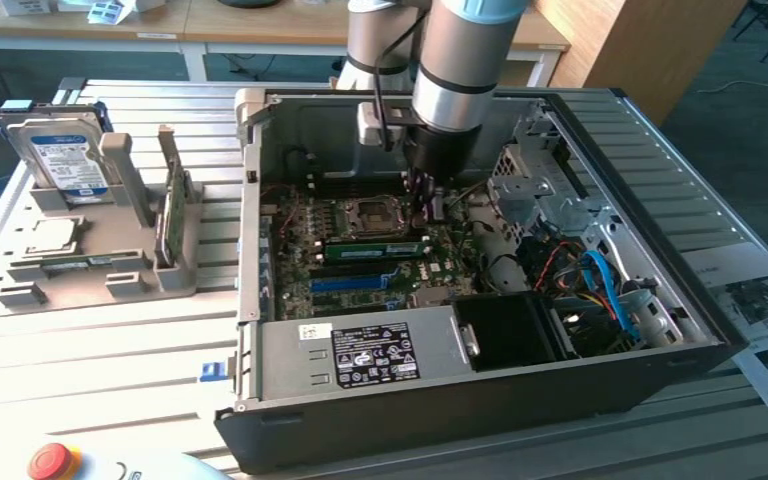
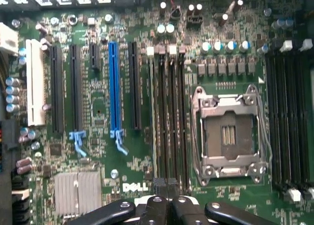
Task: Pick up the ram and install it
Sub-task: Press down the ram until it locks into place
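Note:
The ram (image 1: 377, 248), a narrow green stick with black chips, sits in a memory slot of the motherboard (image 1: 307, 250) inside the open black case (image 1: 491, 400), just in front of the CPU socket (image 1: 364, 212). My gripper (image 1: 427, 212) hangs low over the board at the ram's right end in the exterior view, a little behind it, fingers shut together. In the wrist view the gripper (image 2: 167, 195) is shut with nothing visible between its fingers, over the row of memory slots. The ram (image 2: 154, 117) shows edge-on in the slot farthest from the CPU socket (image 2: 228, 136).
A grey holder (image 1: 84, 270) outside the case at the exterior view's left carries a silver hard drive (image 1: 57, 150), a broader green expansion card (image 1: 171, 210) and a CPU (image 1: 48, 237). Drive cage (image 1: 544, 190), blue cables (image 1: 611, 285) and power supply (image 1: 357, 355) crowd the case.

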You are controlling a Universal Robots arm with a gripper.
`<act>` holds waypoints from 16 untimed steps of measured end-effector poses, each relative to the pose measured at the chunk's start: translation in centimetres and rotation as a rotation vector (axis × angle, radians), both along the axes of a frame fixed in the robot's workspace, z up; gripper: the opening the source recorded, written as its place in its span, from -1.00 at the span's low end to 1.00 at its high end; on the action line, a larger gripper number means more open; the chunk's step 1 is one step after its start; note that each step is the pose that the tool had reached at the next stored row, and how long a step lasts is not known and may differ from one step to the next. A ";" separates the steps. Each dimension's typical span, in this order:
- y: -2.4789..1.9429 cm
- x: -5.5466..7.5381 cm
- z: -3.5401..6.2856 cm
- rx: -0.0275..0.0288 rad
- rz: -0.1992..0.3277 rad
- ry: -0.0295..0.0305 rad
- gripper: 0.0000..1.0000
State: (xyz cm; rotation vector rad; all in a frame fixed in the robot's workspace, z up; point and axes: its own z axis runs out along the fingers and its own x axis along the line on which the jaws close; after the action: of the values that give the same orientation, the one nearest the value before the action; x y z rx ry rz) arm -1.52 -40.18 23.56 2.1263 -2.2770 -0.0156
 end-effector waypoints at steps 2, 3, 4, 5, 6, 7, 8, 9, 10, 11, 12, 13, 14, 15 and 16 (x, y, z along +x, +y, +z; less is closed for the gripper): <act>0.01 -0.5 -0.01 -0.0002 0.000 0.0001 -0.80; 0.02 -0.7 -0.02 -0.0001 0.000 0.0001 -0.80; 0.02 -0.9 -0.03 0.0001 0.000 0.0000 -0.80; 0.03 -1.1 -0.03 0.0001 0.000 0.0000 -0.80; 0.03 -1.3 -0.03 0.0001 0.000 0.0000 -0.80; 0.02 -1.5 -0.03 0.0000 0.000 0.0000 -0.80; 0.02 -1.7 -0.04 0.0000 0.000 0.0000 -0.80; 0.03 -1.9 -0.04 0.0000 0.000 0.0000 -0.80; 0.03 -2.1 -0.04 0.0000 0.000 0.0000 -0.80; 0.04 -2.2 -0.04 0.0000 0.000 0.0000 -0.80; 0.05 -2.4 -0.05 -0.0001 0.000 0.0000 -0.80; 0.05 -2.5 -0.05 0.0000 0.000 0.0000 -0.80; 0.07 -2.7 -0.05 -0.0001 0.000 0.0001 -0.80; 0.08 -2.8 -0.05 -0.0001 0.000 0.0001 -0.80; 0.10 -3.0 -0.05 -0.0002 0.000 0.0001 -0.80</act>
State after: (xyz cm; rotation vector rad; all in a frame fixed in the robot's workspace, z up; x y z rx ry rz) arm -4.52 -40.08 23.51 2.1262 -2.2769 -0.0155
